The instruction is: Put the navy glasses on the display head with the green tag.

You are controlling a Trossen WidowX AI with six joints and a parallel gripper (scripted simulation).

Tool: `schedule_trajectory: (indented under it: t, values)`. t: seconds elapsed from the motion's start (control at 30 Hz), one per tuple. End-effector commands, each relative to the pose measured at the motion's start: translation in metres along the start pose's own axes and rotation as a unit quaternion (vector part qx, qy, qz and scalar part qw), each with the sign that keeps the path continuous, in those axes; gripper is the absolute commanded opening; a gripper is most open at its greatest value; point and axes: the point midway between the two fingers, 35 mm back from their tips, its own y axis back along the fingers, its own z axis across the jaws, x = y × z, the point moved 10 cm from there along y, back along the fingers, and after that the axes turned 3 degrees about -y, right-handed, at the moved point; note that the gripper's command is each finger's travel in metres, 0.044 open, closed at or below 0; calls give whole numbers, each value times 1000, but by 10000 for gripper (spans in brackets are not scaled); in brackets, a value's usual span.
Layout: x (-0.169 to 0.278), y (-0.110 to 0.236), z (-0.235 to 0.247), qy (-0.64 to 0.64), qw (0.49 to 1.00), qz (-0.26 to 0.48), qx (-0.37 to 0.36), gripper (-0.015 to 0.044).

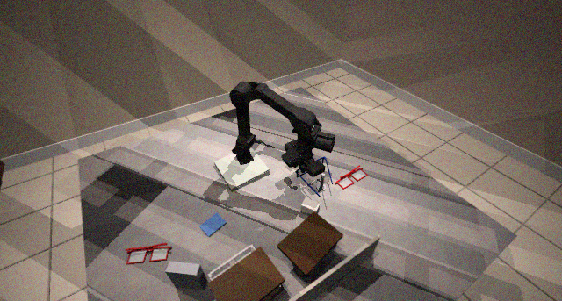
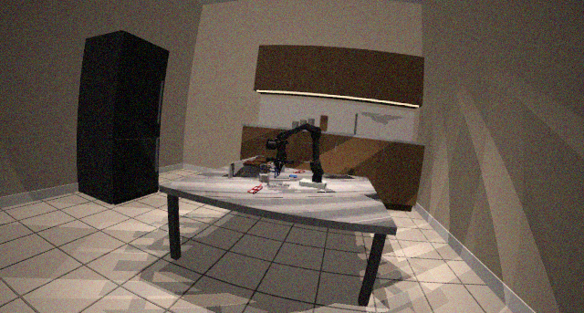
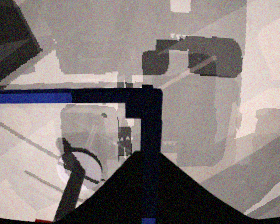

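Your fingers (image 1: 314, 169) are pinched almost fully together on the navy glasses (image 1: 317, 178), which hang under the wrist above the counter (image 1: 395, 213). In the top view, the blue frame dangles below the grip, between the arm's pale base plate (image 1: 259, 171) and one pair of red glasses (image 1: 351, 177); a second red pair (image 1: 148, 253) lies well apart, near the front. I cannot pick out either display head or a green tag here, so find the target before you carry on.

In the exterior view, the arm (image 2: 298, 132) reaches out over the counter with the load a small blue fleck at its tip (too small to judge tilt).

In the wrist view, you see a navy bar (image 3: 51, 96) running across and a darker upright piece (image 3: 145, 119) going down into the grip; which part of the frame is pinched I cannot tell.

Expect the glasses to be light, thin and stiff, probably with hinged temples that may swing, and easy to twist in a narrow pinch. A hold near the bridge or the top rim would likely keep them level; move slowly, since a small bump could rotate them.
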Motion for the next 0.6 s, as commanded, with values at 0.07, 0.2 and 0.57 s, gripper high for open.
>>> schedule_trajectory:
  t: [0.07,0.2,0.57]
  values:
    - [-1,-28,-2,3,1000,-2,0,0]
    - [-1,-29,-2,3,1000,-2,0,0]
    - [-10,-29,-6,3,1000,-2,1,0]
